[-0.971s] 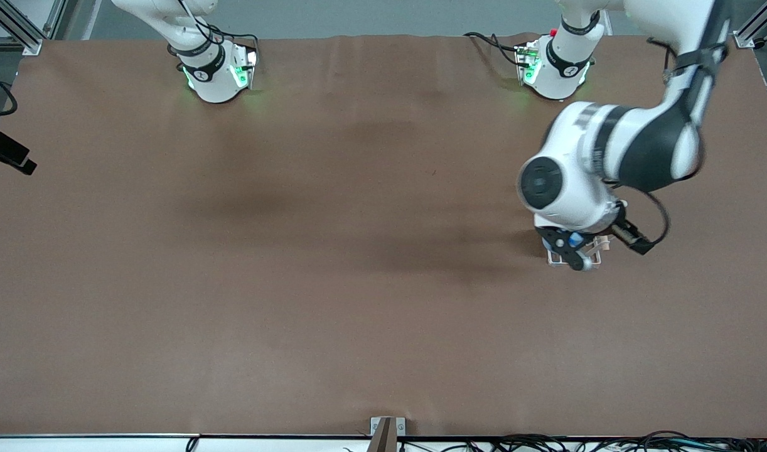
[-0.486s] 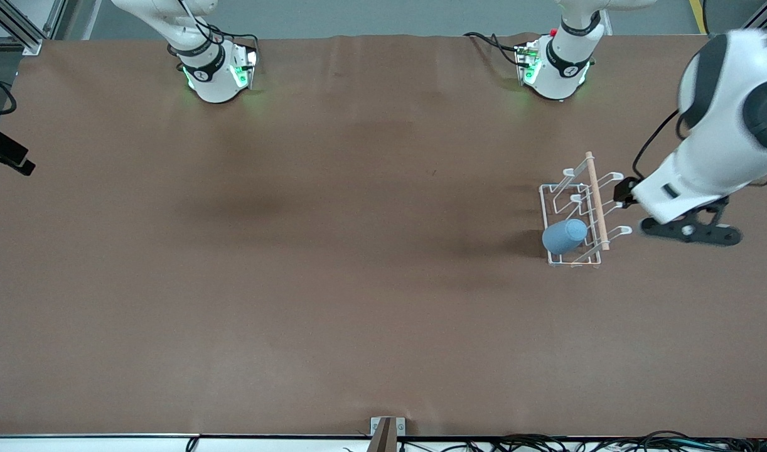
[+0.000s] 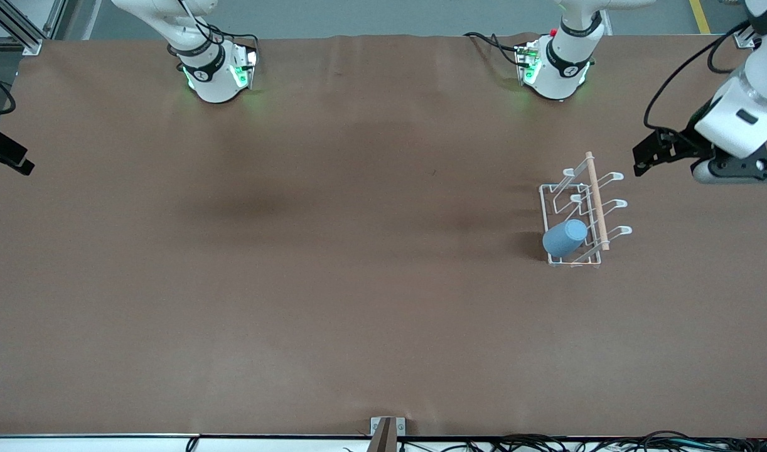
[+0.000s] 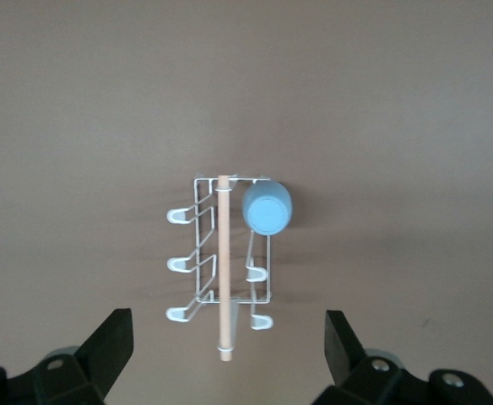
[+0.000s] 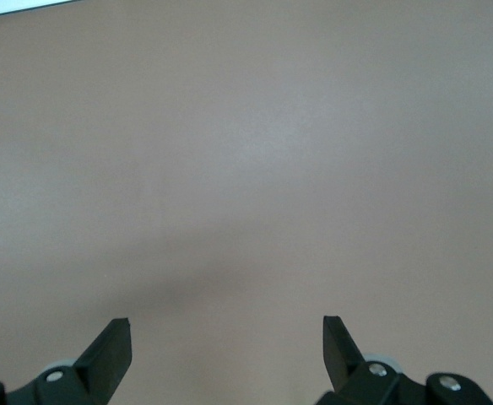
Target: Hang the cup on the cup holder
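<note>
The white wire cup holder (image 3: 550,188) with its wooden rod (image 3: 595,201) stands on the brown table toward the left arm's end. The light-blue cup (image 3: 565,237) sits tilted over one of its prongs, at the end of the rack nearest the front camera. My left gripper (image 3: 732,171) hangs high over the table, almost above the rack. In the left wrist view the left gripper (image 4: 227,325) is open and holds nothing, with the cup holder (image 4: 224,253) and the cup (image 4: 268,208) well below it. My right gripper (image 5: 225,325) is open over bare table.
Both arm bases (image 3: 214,72) (image 3: 556,69) stand along the table side farthest from the front camera. My black right gripper (image 3: 7,154) sticks in at the right arm's end. Cables (image 3: 584,442) lie along the edge nearest the front camera.
My left arm has lifted off the rack, uncovering the cup on its prong. The right arm has not moved.
</note>
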